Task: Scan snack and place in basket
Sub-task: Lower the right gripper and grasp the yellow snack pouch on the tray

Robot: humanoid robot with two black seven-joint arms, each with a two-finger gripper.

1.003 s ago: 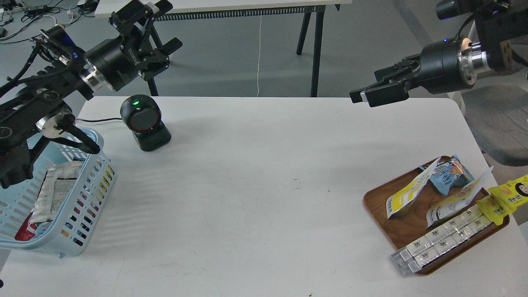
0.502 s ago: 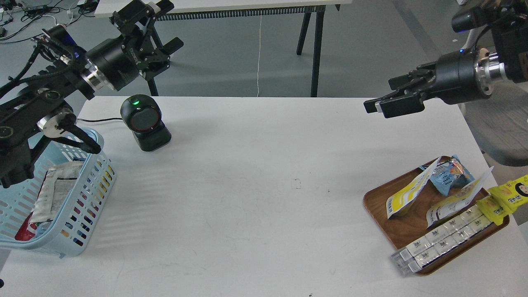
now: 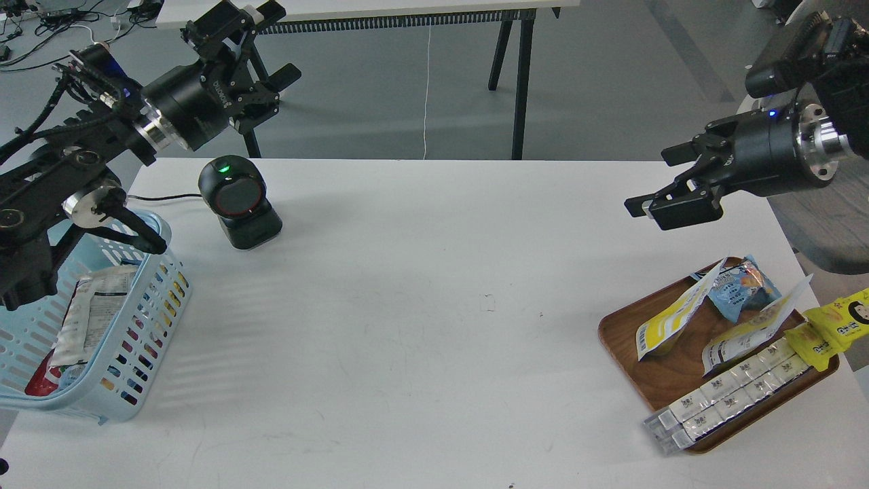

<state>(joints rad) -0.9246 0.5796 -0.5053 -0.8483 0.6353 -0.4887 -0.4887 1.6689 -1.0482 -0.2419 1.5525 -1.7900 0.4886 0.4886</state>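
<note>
- Left gripper [image 3: 261, 44]: raised beyond the far-left edge of the table [image 3: 421, 326], above and behind the scanner; fingers spread apart, holding nothing.
- Right gripper [image 3: 669, 204]: hovering over the right side of the table, above the tray and well apart from it; the fingers are spread apart, and nothing is seen between them.
- Scanner [image 3: 237, 202]: black, upright, green light lit on top, standing near the far-left corner of the table.
- Basket [image 3: 146, 353]: light blue, at the left edge of the table, with packets inside.
- Snack [image 3: 753, 331]: white pouch with yellow panel, lying tilted in the brown wooden tray [image 3: 652, 384], between a blue packet [image 3: 740, 286] and a row of white boxed items [image 3: 730, 394].
</note>
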